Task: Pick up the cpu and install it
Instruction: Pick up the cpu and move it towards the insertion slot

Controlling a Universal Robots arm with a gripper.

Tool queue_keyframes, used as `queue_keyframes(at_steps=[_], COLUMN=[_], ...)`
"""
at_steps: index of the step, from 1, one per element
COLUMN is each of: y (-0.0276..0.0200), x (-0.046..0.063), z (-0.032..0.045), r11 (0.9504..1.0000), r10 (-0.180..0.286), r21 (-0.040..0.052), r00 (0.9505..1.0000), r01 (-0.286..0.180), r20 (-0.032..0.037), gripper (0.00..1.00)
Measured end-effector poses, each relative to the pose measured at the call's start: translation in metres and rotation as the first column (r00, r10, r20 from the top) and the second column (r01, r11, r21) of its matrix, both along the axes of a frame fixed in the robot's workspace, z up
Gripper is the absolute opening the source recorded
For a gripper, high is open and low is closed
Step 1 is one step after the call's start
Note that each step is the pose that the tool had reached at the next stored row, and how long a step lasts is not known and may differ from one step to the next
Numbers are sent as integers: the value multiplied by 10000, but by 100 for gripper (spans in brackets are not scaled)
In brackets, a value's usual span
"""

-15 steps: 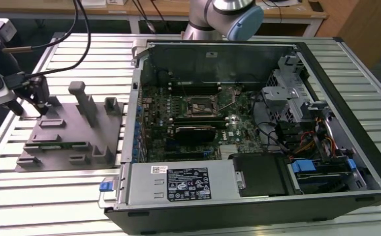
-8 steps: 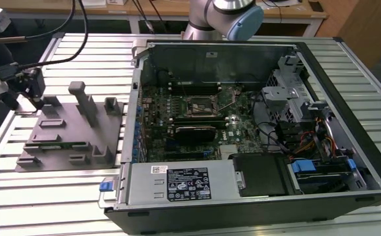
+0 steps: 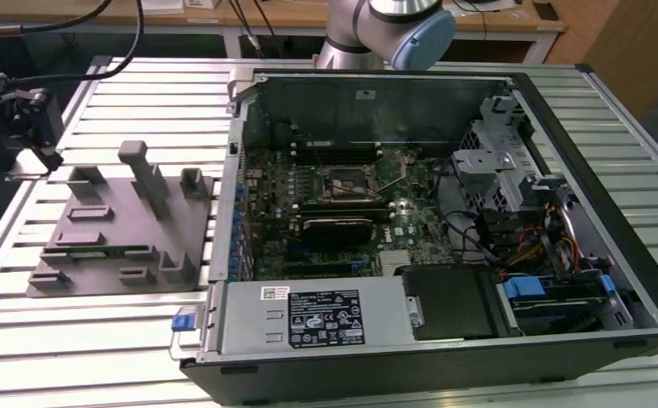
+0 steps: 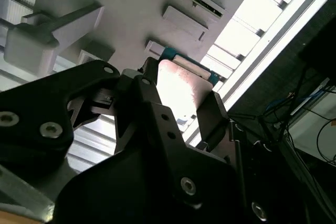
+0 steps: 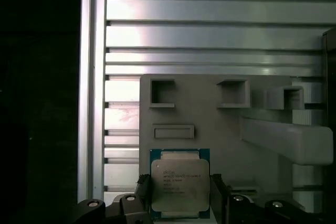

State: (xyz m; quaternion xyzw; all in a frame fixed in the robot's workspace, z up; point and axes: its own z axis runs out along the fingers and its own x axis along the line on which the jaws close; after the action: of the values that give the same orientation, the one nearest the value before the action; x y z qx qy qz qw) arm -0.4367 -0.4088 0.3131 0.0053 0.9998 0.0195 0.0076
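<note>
Illegible small print on the cpu (image 5: 180,182) and the white label (image 3: 326,317)

The cpu (image 5: 180,183) has a silver top and a teal-blue rim. The fixture (image 5: 210,114) is plain pale gray. Around the fixture, the table (image 5: 210,24) shows ribbed silver stripes.

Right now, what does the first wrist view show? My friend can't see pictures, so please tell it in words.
A square silver cpu with a blue-green rim is held by the gripper, one black finger on each side, close to the camera. Beyond it lies a gray fixture plate with square pockets and a long block, on a ribbed metal table.
</note>
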Motion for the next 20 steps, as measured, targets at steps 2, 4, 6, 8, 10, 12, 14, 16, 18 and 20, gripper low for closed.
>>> queue_keyframes(at_steps=[2, 4, 6, 8, 10, 12, 14, 16, 18, 20], y=[0, 0, 0, 0, 0, 0, 0, 0, 0, 0], x=[0, 0, 1, 1, 1, 1, 2, 2, 2, 2], z=[63, 127, 191, 260, 325, 391, 460, 522, 584, 642], r11=[10000, 10000, 10000, 10000, 10000, 10000, 10000, 10000, 10000, 10000], r10=[0, 0, 0, 0, 0, -1, -1, 0, 0, 0], r21=[-1, -1, 0, -1, -1, 0, -1, 0, 0, -1], r00=[10000, 10000, 10000, 10000, 10000, 10000, 10000, 10000, 10000, 10000], r01=[0, 0, 0, 0, 0, 1, 1, 0, 0, 0], r20=[-1, 0, 0, 0, 0, 1, -1, 0, 0, -1], gripper=[54, 54, 54, 54, 54, 54, 54, 54, 54, 54])
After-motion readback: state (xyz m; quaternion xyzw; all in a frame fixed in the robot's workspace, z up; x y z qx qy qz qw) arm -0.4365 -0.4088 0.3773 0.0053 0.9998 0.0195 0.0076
